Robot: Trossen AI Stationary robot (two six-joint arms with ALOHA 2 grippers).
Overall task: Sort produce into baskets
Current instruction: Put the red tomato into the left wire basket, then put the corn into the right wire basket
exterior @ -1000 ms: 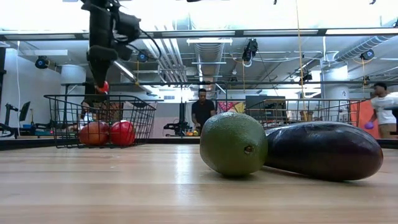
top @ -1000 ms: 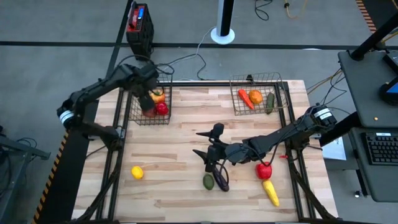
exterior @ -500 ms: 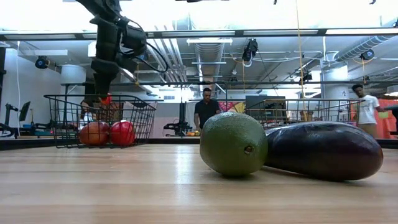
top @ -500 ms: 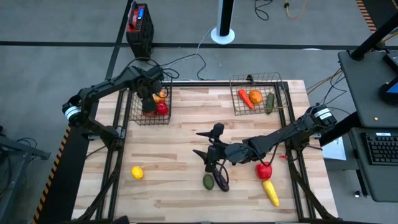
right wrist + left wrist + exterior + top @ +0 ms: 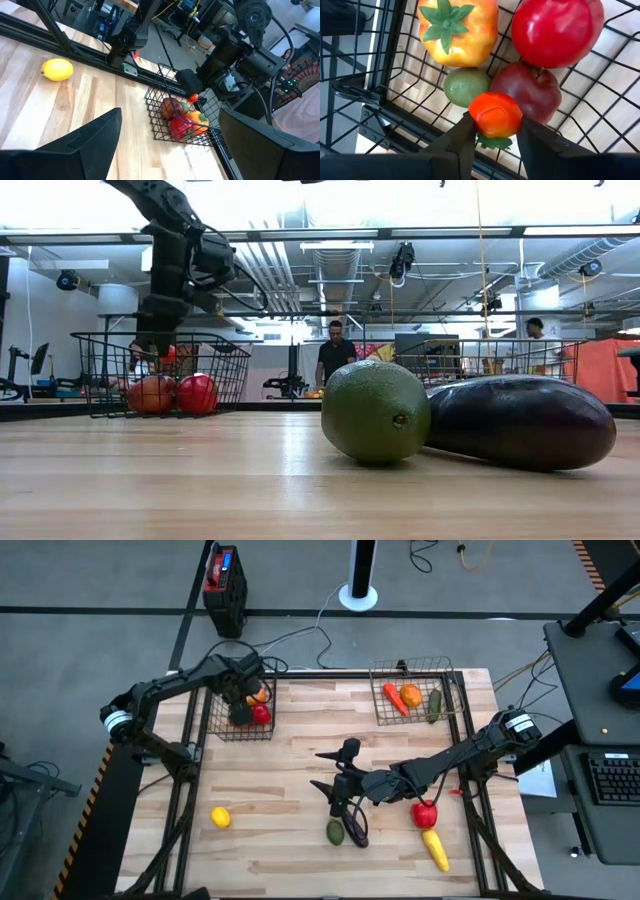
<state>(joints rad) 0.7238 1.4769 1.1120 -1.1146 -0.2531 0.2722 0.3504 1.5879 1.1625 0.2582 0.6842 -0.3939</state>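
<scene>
My left gripper [image 5: 240,698] reaches down into the left wire basket [image 5: 214,730] and is shut on a small red-orange toy fruit [image 5: 495,114] with a green leafy end. Below it in the basket lie a yellow-orange pepper [image 5: 458,30], a bright red fruit [image 5: 555,30], a dark red apple [image 5: 532,95] and a small green fruit [image 5: 466,86]. My right gripper [image 5: 322,772] is open and empty above mid-table, just far of a green fruit [image 5: 335,831] and a purple eggplant [image 5: 356,831] lying side by side. The right basket [image 5: 448,666] holds a carrot, an orange and a cucumber. My left gripper pinches the red-orange fruit's two sides [image 5: 479,120] between its two fingers, with the green leafy end [image 5: 495,143] toward the gripper. The fingers come from above, pointing down. In the low view the fruit [image 5: 168,356] hangs inside the basket, above the fruit lying there.
A lemon [image 5: 221,817] lies near the table's near left. A red apple [image 5: 425,813] and a yellow corn [image 5: 436,849] lie near right, under my right arm. A black-and-red box [image 5: 224,580] stands beyond the far edge. People stand in the room behind.
My left gripper has gone down into the left basket with the red-orange fruit, still shut on it; the fruit has dropped from above the basket's rim to below it.
</scene>
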